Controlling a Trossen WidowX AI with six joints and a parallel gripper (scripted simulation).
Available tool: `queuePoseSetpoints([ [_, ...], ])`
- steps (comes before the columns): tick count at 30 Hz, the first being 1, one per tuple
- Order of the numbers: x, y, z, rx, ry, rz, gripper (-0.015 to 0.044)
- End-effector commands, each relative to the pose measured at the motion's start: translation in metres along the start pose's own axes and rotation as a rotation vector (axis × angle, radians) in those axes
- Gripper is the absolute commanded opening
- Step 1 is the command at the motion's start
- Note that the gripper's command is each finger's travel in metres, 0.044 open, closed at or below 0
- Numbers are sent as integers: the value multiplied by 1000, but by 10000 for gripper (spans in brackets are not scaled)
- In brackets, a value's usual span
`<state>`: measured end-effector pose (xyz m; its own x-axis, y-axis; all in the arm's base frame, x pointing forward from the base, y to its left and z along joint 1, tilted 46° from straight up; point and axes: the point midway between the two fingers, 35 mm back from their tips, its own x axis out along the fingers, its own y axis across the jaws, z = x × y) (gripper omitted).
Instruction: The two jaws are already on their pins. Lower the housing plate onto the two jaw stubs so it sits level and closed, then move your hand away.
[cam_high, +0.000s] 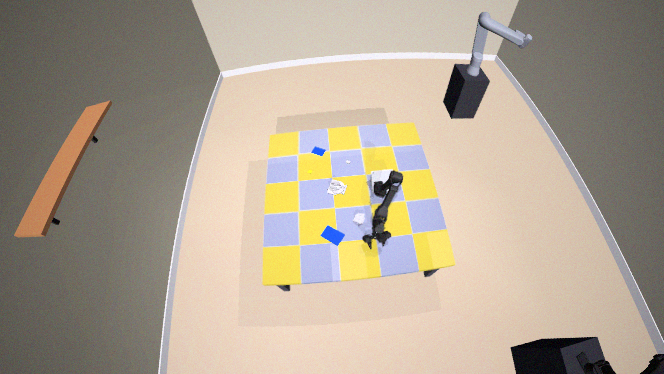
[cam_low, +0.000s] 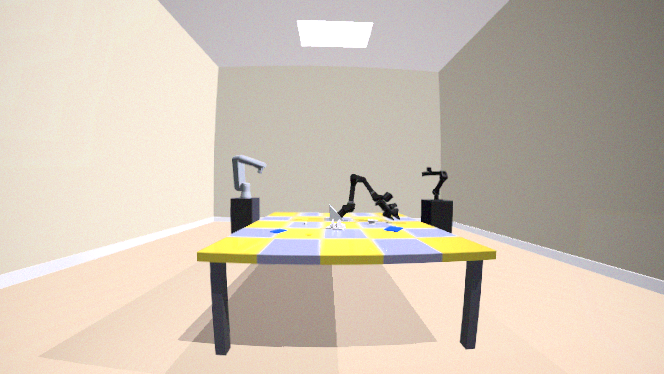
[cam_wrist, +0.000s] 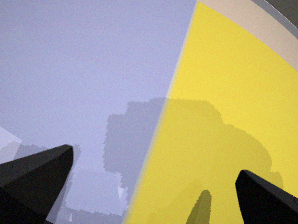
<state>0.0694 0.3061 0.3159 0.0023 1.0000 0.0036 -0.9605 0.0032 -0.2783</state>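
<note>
A small white assembly with several parts (cam_high: 337, 187) (cam_low: 335, 226) sits near the middle of the table; its jaws, pins and stubs are too small to tell apart. A separate small white piece (cam_high: 359, 218) (cam_low: 371, 221) lies between it and my gripper, possibly the housing plate. My gripper (cam_high: 376, 245) (cam_low: 393, 218) (cam_wrist: 158, 169) is open and empty, above the table toward the near edge in the top view, to the right of the white piece. The wrist view shows neither the assembly nor an identifiable plate between the fingers.
Blue flat pieces (cam_high: 332, 235) (cam_high: 318, 151) (cam_low: 393, 229) (cam_low: 278, 231) lie on the checkered table (cam_high: 281, 265). A small yellow piece (cam_high: 310, 172) and a small white piece (cam_high: 348, 162) lie farther back. A white panel (cam_low: 334, 213) stands tilted by my arm's base.
</note>
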Motion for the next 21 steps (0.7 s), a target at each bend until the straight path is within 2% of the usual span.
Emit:
queuePoseSetpoints([
  [1,-2,-10,-6,50,35,-21,440],
  [21,-21,-51,-43,341,230,-126,440],
])
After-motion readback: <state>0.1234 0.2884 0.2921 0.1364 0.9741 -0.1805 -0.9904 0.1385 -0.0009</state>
